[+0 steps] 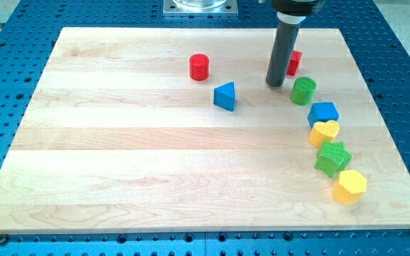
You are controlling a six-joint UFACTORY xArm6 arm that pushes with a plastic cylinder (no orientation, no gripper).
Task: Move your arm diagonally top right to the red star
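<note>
Near edge: yellow block (349,186), green star (333,157) untouched. My tip (275,84) sits toward the worktop's far right, just beside green cylinder (303,90). Red star (295,62) half hidden behind rod, up-right. End effector: plain rod, nothing gripped. Short, slow diagonal nudge; avoid the cylinder.

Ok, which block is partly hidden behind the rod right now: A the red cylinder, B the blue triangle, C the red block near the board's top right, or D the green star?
C: my tip stands just left of the green cylinder, and the rod covers part of the red block behind it, whose shape can't be made out.
</note>
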